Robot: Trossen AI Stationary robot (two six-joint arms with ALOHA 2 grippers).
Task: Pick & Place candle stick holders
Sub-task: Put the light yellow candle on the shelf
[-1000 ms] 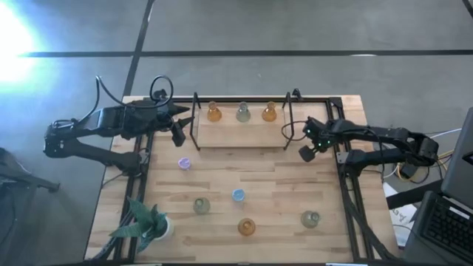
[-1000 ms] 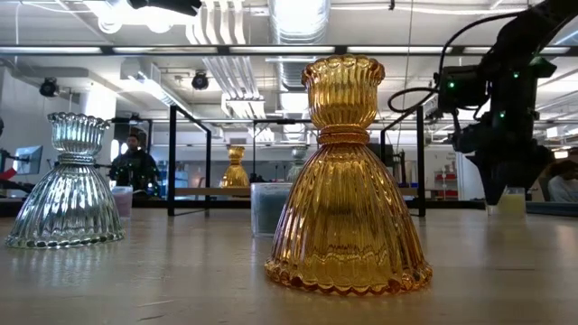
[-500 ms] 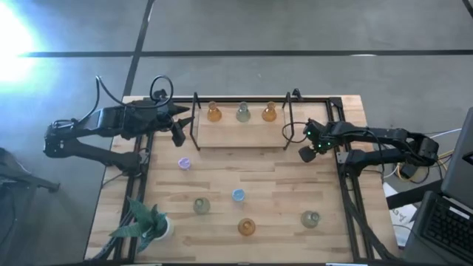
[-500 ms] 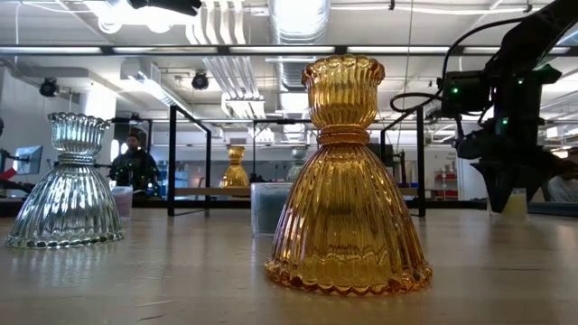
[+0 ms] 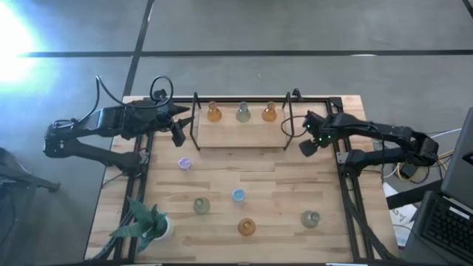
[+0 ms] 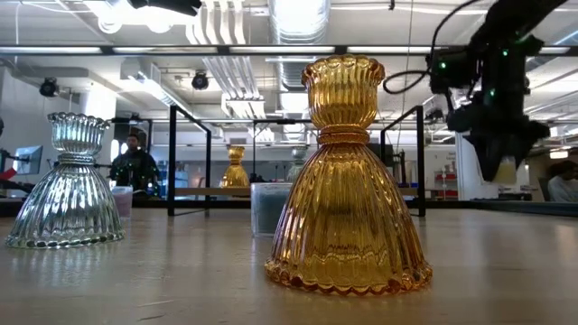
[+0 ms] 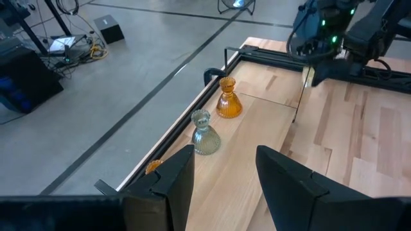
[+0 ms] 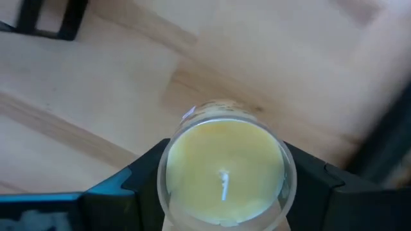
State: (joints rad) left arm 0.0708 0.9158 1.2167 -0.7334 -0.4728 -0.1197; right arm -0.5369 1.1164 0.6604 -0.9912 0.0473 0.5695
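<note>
Glass, smooth and rigid, the yellow candle holder (image 8: 223,172) sits clamped by its round sides in the right pincer (image 5: 306,146), lifted clear of the tabletop (image 5: 259,177) near the shelf's right end, likely light, slippery and breakable, while the left pincer (image 7: 221,173) waits open.

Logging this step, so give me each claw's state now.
Left claw: open, empty, beside the raised board.
Right claw: shut on the yellow candle holder, lifted off the table.
</note>
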